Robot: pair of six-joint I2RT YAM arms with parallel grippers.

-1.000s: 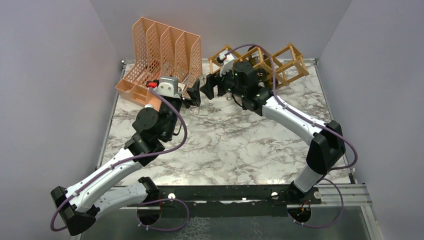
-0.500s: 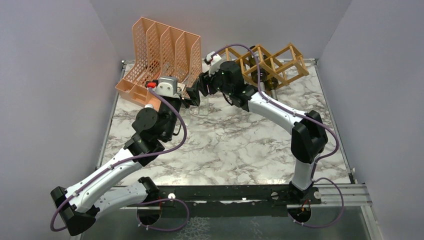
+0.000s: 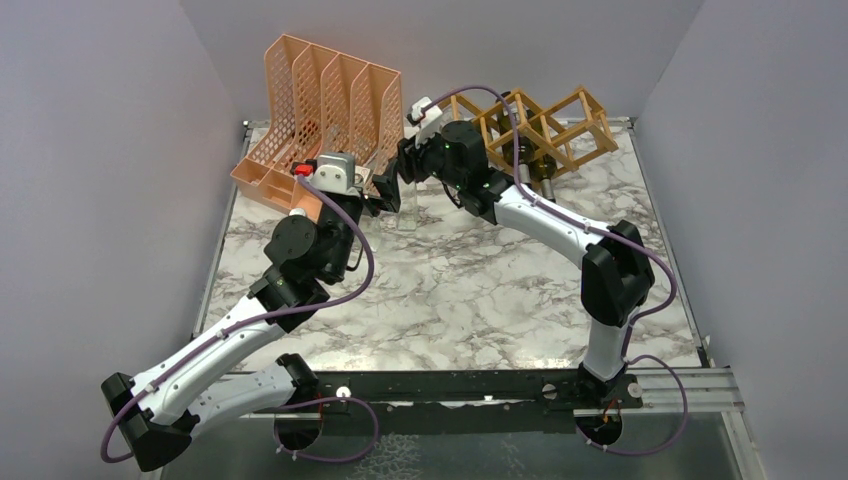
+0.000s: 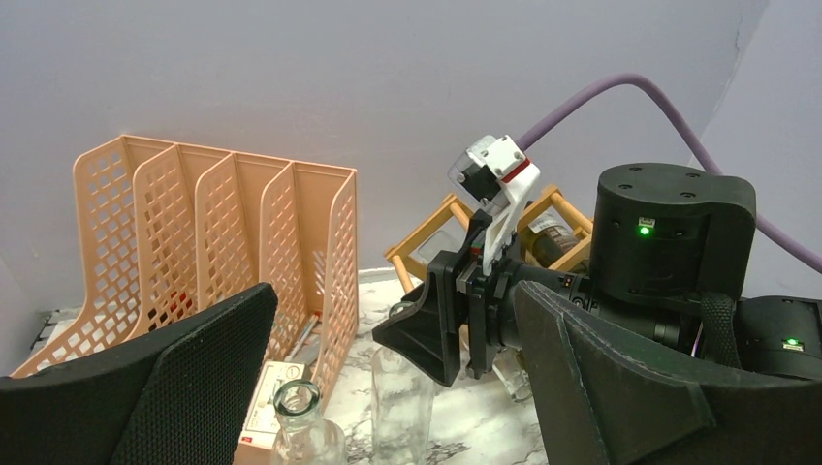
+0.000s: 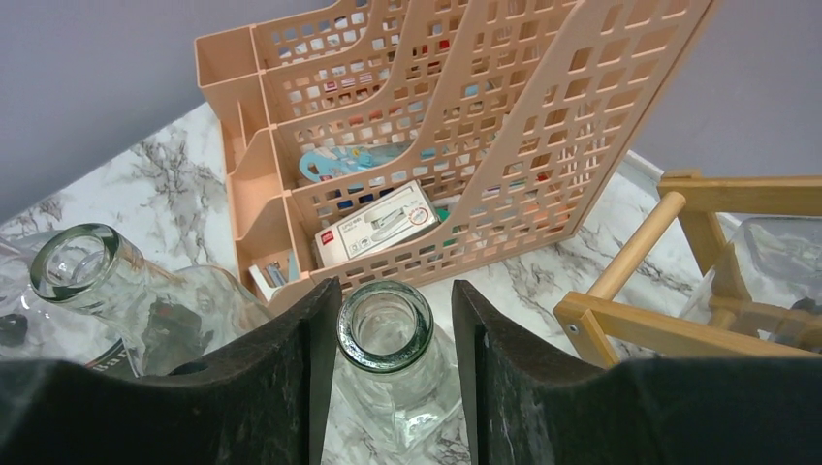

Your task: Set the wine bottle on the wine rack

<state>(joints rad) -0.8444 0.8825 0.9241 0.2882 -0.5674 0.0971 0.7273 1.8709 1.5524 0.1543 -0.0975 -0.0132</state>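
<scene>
A clear glass wine bottle (image 5: 385, 327) stands upright on the marble table (image 3: 470, 290), in front of the organizer. My right gripper (image 5: 393, 291) straddles its neck from the side. The left pad (image 5: 315, 358) touches the rim, while a thin gap remains at the right pad (image 5: 470, 368). From the top view the right gripper (image 3: 397, 178) hangs over that bottle (image 3: 408, 208). My left gripper (image 4: 388, 407) is wide open, facing the bottle (image 4: 402, 402), with a second clear bottle (image 4: 296, 426) close to its left finger. The tan wooden wine rack (image 3: 545, 125) stands at the back right.
A peach mesh file organizer (image 3: 320, 110) holding small boxes stands at the back left, right behind the bottles. A dark bottle (image 3: 540, 165) lies in the rack's lower cells. The second clear bottle (image 5: 73, 262) stands just left of my right gripper. Purple walls close in on three sides.
My right arm swung left from the rack to the bottle, and its jaws narrowed from wide open to closely around the neck. The left arm stayed put.
</scene>
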